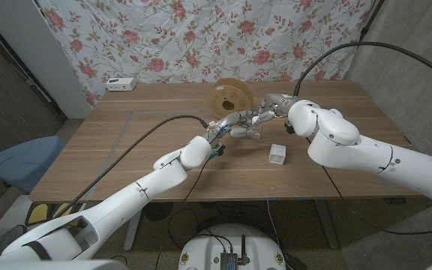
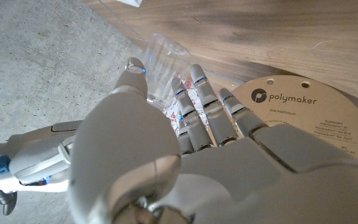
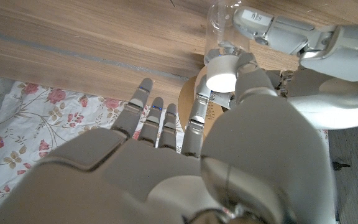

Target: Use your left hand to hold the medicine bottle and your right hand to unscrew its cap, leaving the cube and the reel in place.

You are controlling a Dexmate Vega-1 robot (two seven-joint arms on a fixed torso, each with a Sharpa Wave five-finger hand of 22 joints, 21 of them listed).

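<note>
Left fingers (image 2: 194,106) around the medicine bottle (image 2: 163,65), right fingers (image 3: 247,65) pinching its cap (image 3: 222,73).

Head view: the medicine bottle (image 1: 247,124) is all but hidden between the left hand (image 1: 233,124) and right hand (image 1: 270,107). The reel (image 1: 229,97), at 12 o'clock of them, is partly covered. The cube (image 1: 277,154) is too small for detail, possibly patterned.
</note>
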